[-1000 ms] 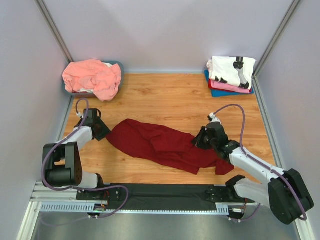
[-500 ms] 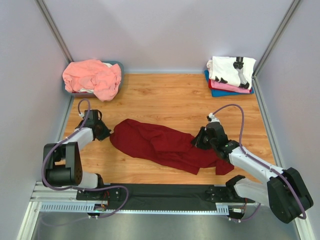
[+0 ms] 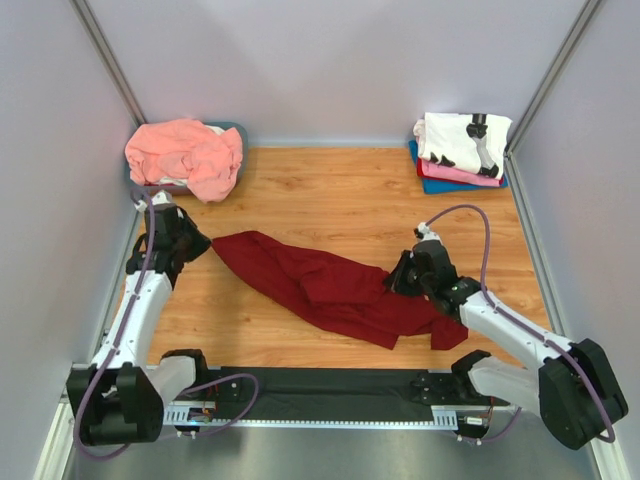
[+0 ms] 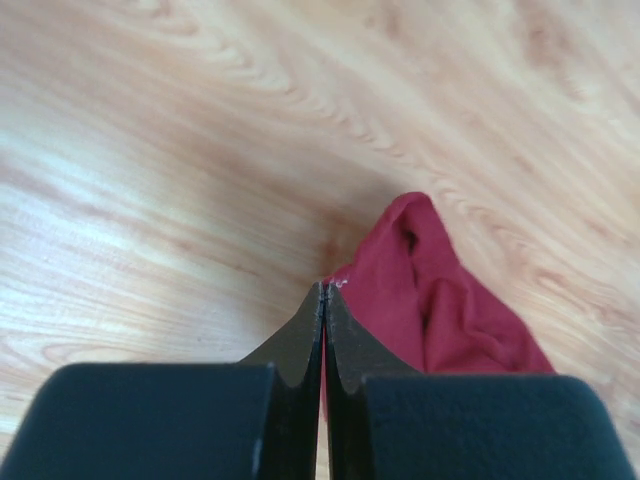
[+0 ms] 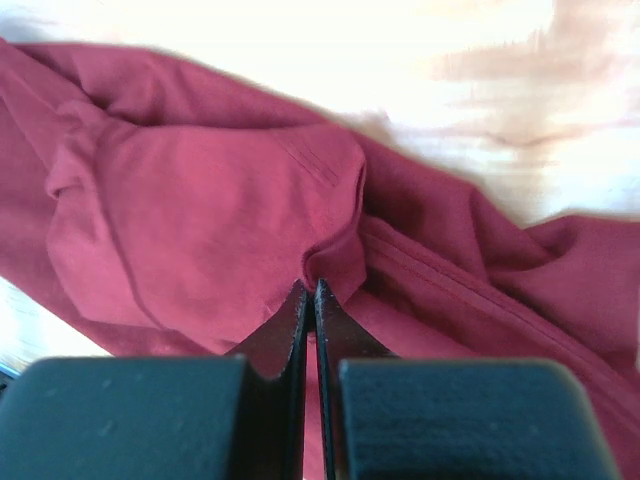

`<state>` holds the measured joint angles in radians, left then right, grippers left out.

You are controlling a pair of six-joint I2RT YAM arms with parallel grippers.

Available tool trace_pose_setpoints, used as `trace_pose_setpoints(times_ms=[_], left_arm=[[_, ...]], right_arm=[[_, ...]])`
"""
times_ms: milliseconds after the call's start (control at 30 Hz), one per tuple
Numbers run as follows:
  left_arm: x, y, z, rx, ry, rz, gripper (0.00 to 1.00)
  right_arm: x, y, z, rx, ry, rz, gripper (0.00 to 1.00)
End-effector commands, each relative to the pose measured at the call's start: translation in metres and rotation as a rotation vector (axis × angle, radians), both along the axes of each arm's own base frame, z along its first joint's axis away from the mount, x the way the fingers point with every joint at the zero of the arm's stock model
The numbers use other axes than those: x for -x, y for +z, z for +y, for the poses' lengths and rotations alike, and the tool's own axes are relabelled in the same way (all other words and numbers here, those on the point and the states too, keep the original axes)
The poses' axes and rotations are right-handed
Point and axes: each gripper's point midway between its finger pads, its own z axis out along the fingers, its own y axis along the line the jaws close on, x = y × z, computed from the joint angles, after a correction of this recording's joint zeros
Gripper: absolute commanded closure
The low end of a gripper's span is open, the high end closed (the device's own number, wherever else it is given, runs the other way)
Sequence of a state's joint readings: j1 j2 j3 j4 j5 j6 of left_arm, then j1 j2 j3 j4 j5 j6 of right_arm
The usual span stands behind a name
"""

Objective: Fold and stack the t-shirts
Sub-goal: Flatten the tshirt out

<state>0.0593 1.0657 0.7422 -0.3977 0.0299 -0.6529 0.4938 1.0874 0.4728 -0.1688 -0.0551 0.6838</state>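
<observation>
The dark red t-shirt [image 3: 335,290] lies crumpled across the middle of the wooden table. My left gripper [image 3: 200,243] is shut on its left end, which shows as a red fold [image 4: 430,290] just past the closed fingertips. My right gripper [image 3: 396,282] is shut on a pinch of the same shirt [image 5: 200,220] at its right part. A salmon-pink t-shirt [image 3: 185,155] is heaped in a tray at the back left. A folded stack with the white black-print shirt [image 3: 462,140] on top, over pink and blue ones, sits at the back right.
The grey tray [image 3: 238,130] under the salmon shirt stands in the back left corner. Grey walls enclose the table [image 3: 330,190] on three sides. A black rail [image 3: 320,385] with the arm bases runs along the near edge.
My left gripper has lifted and pulled back slightly with the shirt's end in it, stretching the cloth. The right gripper has stayed in place.
</observation>
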Motion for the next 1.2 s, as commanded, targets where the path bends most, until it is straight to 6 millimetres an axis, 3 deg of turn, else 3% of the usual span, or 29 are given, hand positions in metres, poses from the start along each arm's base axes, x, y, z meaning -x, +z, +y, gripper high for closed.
trace_pose_setpoints(times_ms=[0,33,133,167,233,267,333,367,400,433,467,500,533,567,633,700,733,867,967,1033,1133,1167], left_arm=[[0.003,0.061,-0.004,-0.033,-0.059,-0.132,1.0],[0.004,0.075,-0.005,-0.05,-0.08,-0.176,1.0],[0.016,0.135,-0.008,-0.093,-0.117,-0.356,1.0],[0.02,0.164,-0.008,-0.11,-0.124,-0.422,1.0],[0.033,0.192,-0.008,-0.149,-0.14,-0.477,1.0],[0.039,0.221,-0.01,-0.159,-0.153,-0.537,1.0],[0.051,0.245,-0.013,-0.183,-0.183,-0.584,1.0],[0.059,0.272,-0.02,-0.188,-0.213,-0.649,1.0],[0.067,0.286,-0.022,-0.2,-0.229,-0.684,1.0],[0.073,0.299,-0.024,-0.217,-0.249,-0.72,1.0],[0.086,0.326,-0.029,-0.231,-0.274,-0.792,1.0],[0.093,0.339,-0.033,-0.243,-0.294,-0.827,1.0],[0.101,0.353,-0.036,-0.269,-0.323,-0.866,1.0],[0.119,0.378,-0.045,-0.282,-0.372,-0.942,1.0],[0.148,0.41,-0.056,-0.322,-0.43,-1.055,1.0],[0.171,0.428,-0.06,-0.359,-0.451,-1.127,1.0],[0.188,0.442,-0.061,-0.383,-0.45,-1.172,1.0],[0.218,0.457,-0.061,-0.421,-0.445,-1.252,1.0],[0.238,0.466,-0.057,-0.45,-0.405,-1.312,1.0],[0.245,0.473,-0.055,-0.484,-0.392,-1.355,1.0],[0.224,0.472,-0.05,-0.516,-0.381,-1.316,1.0],[0.208,0.47,-0.047,-0.514,-0.373,-1.286,1.0]], right_arm=[[-0.022,0.054,-0.002,0.02,-0.007,-0.136,1.0],[-0.033,0.086,-0.007,0.024,-0.039,-0.217,0.99],[-0.037,0.135,-0.022,0.081,-0.065,-0.314,1.0],[-0.037,0.174,-0.026,0.073,-0.075,-0.38,1.0],[-0.037,0.214,-0.037,0.097,-0.096,-0.461,1.0],[-0.031,0.25,-0.043,0.083,-0.107,-0.519,1.0],[-0.023,0.288,-0.051,0.073,-0.118,-0.592,0.99],[-0.018,0.299,-0.054,0.087,-0.107,-0.611,0.99],[-0.007,0.338,-0.06,0.056,-0.117,-0.693,1.0],[-0.001,0.353,-0.064,0.05,-0.113,-0.727,1.0],[0.006,0.368,-0.069,0.067,-0.102,-0.765,1.0],[0.021,0.398,-0.078,0.046,-0.111,-0.843,1.0],[0.03,0.413,-0.082,0.043,-0.111,-0.887,1.0],[0.04,0.427,-0.089,0.041,-0.114,-0.939,0.99],[0.069,0.462,-0.107,0.036,-0.126,-1.069,1.0],[0.088,0.482,-0.117,0.034,-0.132,-1.155,1.0],[0.109,0.496,-0.124,0.009,-0.125,-1.217,0.99],[0.16,0.534,-0.141,-0.04,-0.111,-1.427,1.0],[0.184,0.559,-0.156,-0.028,-0.145,-1.542,1.0],[0.184,0.572,-0.163,0.001,-0.18,-1.568,1.0],[0.148,0.587,-0.153,0.089,-0.192,-1.533,1.0],[0.141,0.594,-0.152,0.094,-0.203,-1.53,1.0]])
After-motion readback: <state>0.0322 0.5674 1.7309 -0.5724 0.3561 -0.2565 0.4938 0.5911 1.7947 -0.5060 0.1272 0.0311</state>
